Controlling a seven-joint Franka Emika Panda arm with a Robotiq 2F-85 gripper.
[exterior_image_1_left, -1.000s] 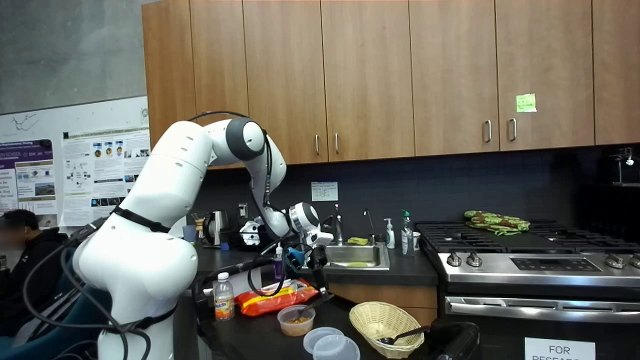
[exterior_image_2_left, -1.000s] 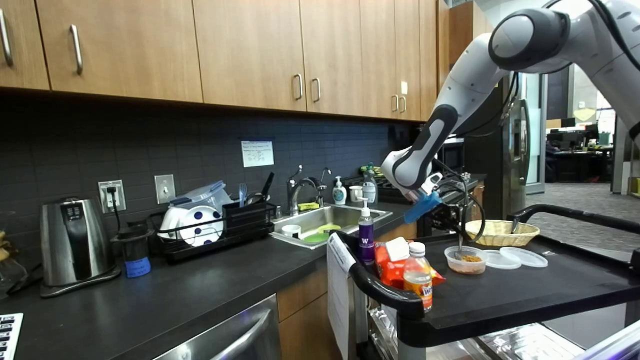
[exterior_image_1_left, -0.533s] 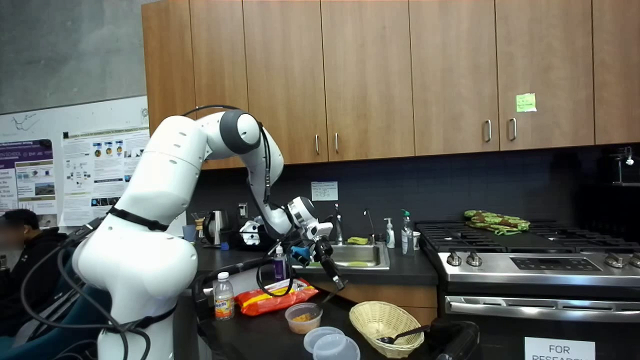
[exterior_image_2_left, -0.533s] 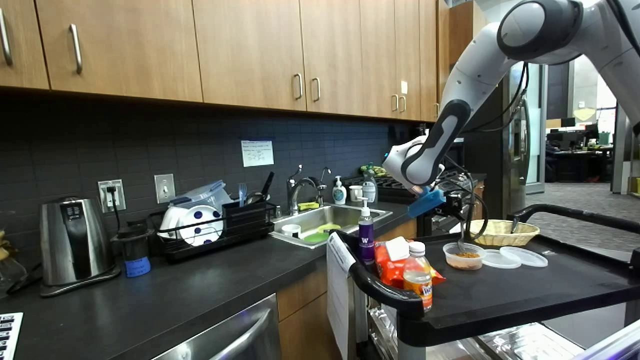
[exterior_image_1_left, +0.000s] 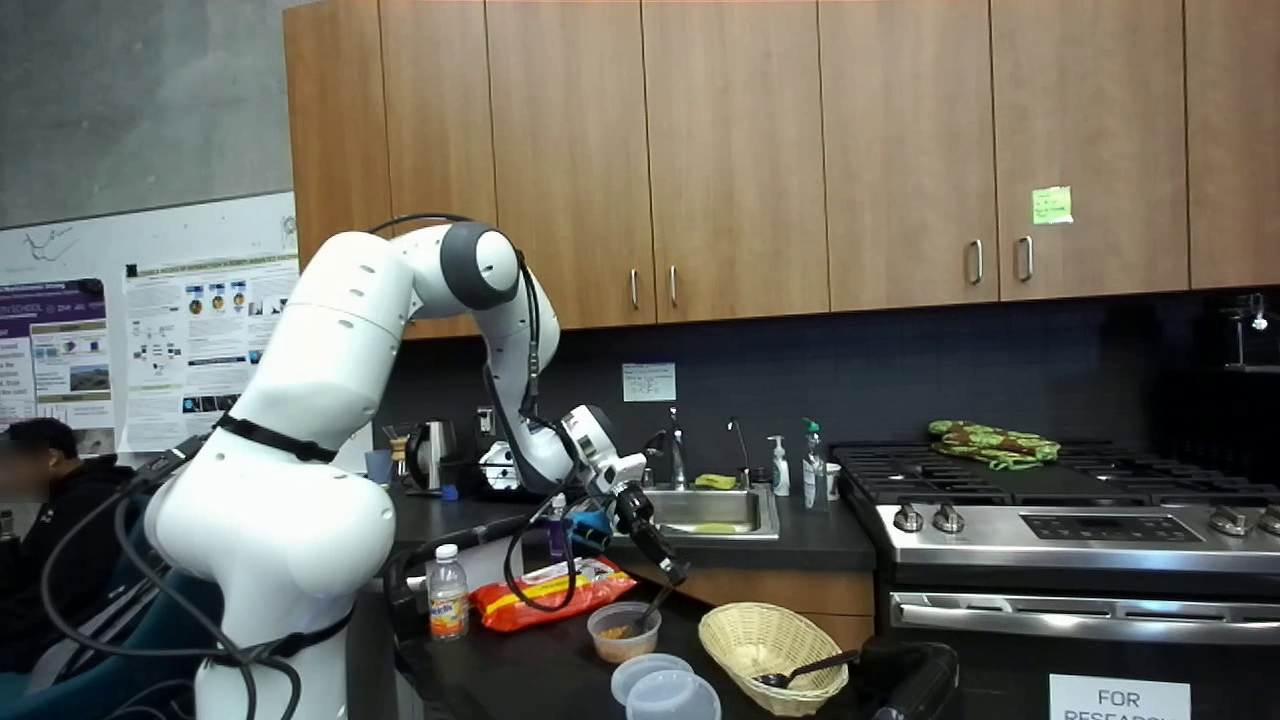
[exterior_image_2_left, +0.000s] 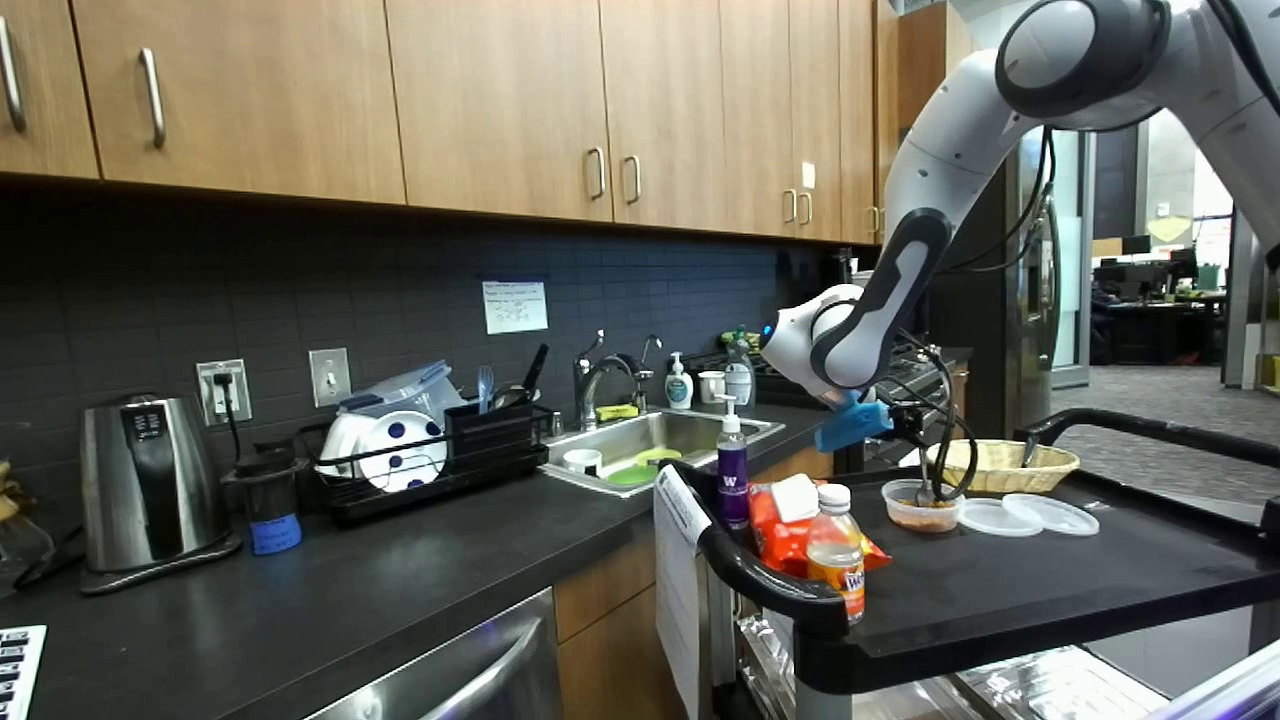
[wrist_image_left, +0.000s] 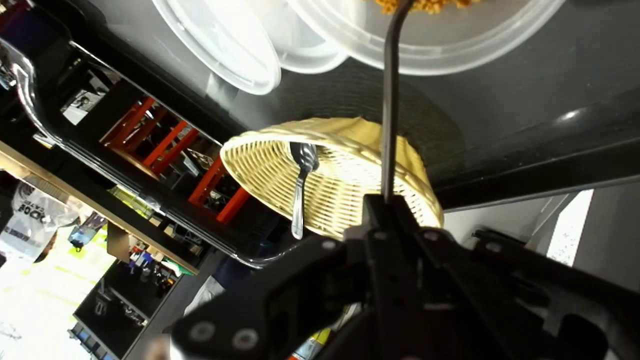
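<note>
Gripper (wrist_image_left: 389, 210) clamped on a utensil (wrist_image_left: 391, 100), its lower end inside the clear tub (exterior_image_1_left: 620, 650) of orange-brown crumbs (wrist_image_left: 427, 6). Legible: "W" on purple pump bottle (exterior_image_2_left: 733, 485), "We" on orange-labelled bottle (exterior_image_2_left: 837, 555), "FOR" on white sign (exterior_image_1_left: 1120, 690).

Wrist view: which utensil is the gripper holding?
The utensil reaching into the plastic tub, its handle clamped in the gripper; the spoon lies loose in the wicker basket.

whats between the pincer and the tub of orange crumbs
A thin utensil: in the wrist view it runs from the pincer, which is closed on it, into the tub.
</note>
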